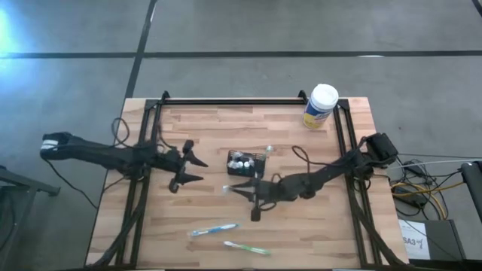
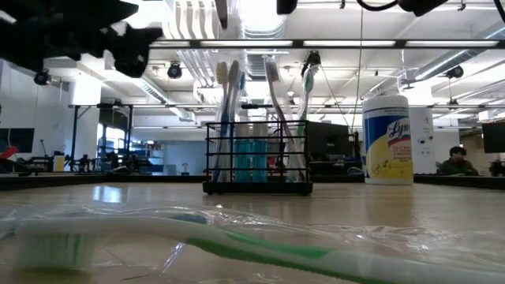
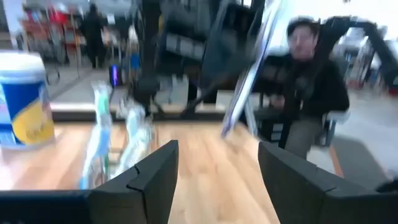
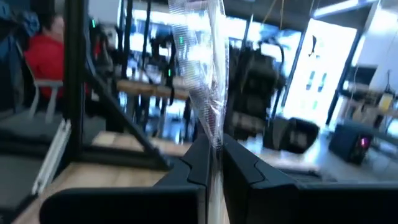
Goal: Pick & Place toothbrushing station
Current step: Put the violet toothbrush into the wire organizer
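The black mesh holder box [image 1: 247, 162] stands at mid-table with several wrapped toothbrushes upright in it [image 2: 256, 118]. A blue toothbrush [image 1: 213, 229] and a green one [image 1: 247, 247] lie near the table's near edge. The green one also fills the low view's foreground [image 2: 237, 246]. My right gripper [image 1: 233, 188] is just on the near side of the holder, shut on a toothbrush in a clear wrapper [image 4: 208, 68]. My left gripper [image 1: 194, 169] is open and empty, to the left of the holder. My right gripper pinches the clear-wrapped toothbrush [image 4: 215, 144] between its two fingers. The wrapped piece sticks out past the fingertips and is clear of the table. Which part of the brush the fingers are on, I cannot tell.
A large yellow canister with a white lid [image 1: 321, 105] stands at the table's far right. A black frame rail [image 1: 233, 100] runs along the far edge, with struts down both sides. People sit in the room beyond the table [image 3: 311, 81].
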{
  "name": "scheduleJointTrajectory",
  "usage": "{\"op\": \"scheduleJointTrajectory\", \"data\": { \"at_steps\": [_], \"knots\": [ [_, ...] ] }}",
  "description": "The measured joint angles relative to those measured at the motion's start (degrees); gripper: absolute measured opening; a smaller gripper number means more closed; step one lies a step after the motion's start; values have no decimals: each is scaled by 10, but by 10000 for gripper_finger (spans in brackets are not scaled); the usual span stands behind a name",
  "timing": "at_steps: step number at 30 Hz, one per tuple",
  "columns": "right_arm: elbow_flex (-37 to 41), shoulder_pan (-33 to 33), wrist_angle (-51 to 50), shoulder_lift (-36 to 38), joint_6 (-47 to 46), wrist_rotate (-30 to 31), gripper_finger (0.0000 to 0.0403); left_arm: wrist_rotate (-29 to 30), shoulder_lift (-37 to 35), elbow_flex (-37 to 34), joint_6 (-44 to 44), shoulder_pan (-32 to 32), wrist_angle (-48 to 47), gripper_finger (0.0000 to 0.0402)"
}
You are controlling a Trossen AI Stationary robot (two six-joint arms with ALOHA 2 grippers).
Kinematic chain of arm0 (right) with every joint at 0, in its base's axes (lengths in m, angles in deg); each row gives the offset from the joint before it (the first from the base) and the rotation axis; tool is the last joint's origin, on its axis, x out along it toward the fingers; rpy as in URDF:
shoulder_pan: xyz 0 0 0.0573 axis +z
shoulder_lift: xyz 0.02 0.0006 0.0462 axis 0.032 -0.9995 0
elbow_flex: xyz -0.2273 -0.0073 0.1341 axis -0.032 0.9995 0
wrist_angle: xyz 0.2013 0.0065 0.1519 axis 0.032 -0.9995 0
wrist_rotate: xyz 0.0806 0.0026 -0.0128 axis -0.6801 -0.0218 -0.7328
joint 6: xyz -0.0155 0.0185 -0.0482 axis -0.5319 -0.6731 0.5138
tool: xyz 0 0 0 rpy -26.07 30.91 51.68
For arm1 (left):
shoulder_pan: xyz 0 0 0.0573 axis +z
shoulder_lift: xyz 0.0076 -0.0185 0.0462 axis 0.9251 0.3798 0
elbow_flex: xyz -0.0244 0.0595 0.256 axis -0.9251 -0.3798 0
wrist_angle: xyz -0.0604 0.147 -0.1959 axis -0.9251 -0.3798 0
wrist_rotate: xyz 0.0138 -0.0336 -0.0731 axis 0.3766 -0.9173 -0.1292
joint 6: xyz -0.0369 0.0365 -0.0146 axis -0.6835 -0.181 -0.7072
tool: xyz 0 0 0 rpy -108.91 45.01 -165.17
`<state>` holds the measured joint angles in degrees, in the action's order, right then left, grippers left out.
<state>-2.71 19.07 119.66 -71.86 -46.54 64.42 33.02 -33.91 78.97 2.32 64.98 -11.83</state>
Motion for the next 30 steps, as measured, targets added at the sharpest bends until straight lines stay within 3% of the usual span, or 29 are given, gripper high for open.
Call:
{"op": "scheduleJointTrajectory", "data": {
  "at_steps": [9,14,22,30],
  "knots": [
    [-10,-6,38,0,44,7,13,-3,157,111,18,-11,9,236],
    [-10,-5,38,0,46,42,13,-80,216,177,18,-19,15,236],
    [-7,-5,40,0,51,53,13,-75,289,250,2,-30,-11,234],
    [-6,-5,51,0,59,53,13,-54,335,280,25,-30,-8,234]
  ]
}}
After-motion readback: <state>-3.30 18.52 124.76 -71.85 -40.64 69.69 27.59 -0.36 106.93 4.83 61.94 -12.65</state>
